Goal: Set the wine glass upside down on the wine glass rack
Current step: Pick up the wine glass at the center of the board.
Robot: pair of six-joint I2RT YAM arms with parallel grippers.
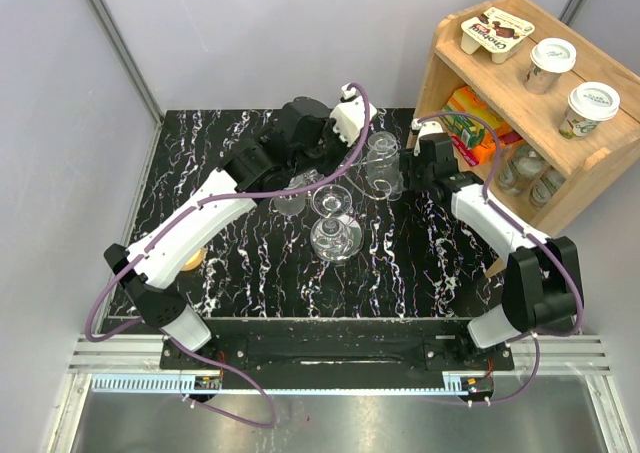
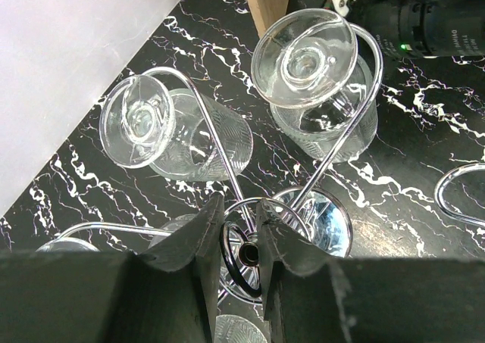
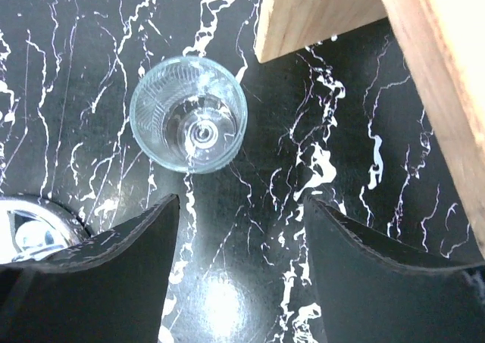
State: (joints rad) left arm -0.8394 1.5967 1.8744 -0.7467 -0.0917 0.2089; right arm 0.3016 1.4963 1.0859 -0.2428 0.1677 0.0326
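The chrome wine glass rack (image 1: 335,235) stands mid-table on its mirror disc base (image 2: 326,222). My left gripper (image 2: 241,207) is above it, jaws shut on the ring (image 2: 241,254) at the top of the post. Two ribbed wine glasses sit foot-up in the curled arms, one left (image 2: 140,120) and one right (image 2: 305,55). My right gripper (image 3: 241,201) is open and empty, low over the table. Just ahead of its fingers is a glass (image 3: 188,114) seen from straight above, which also shows in the top view (image 1: 383,161).
A wooden shelf (image 1: 520,103) with cups, bottles and cartons stands at the back right; its leg (image 3: 318,14) is close to the glass. A small orange object (image 1: 193,258) lies beside the left arm. Grey walls close the back and left. Another rack arm (image 2: 455,191) curls out at the right.
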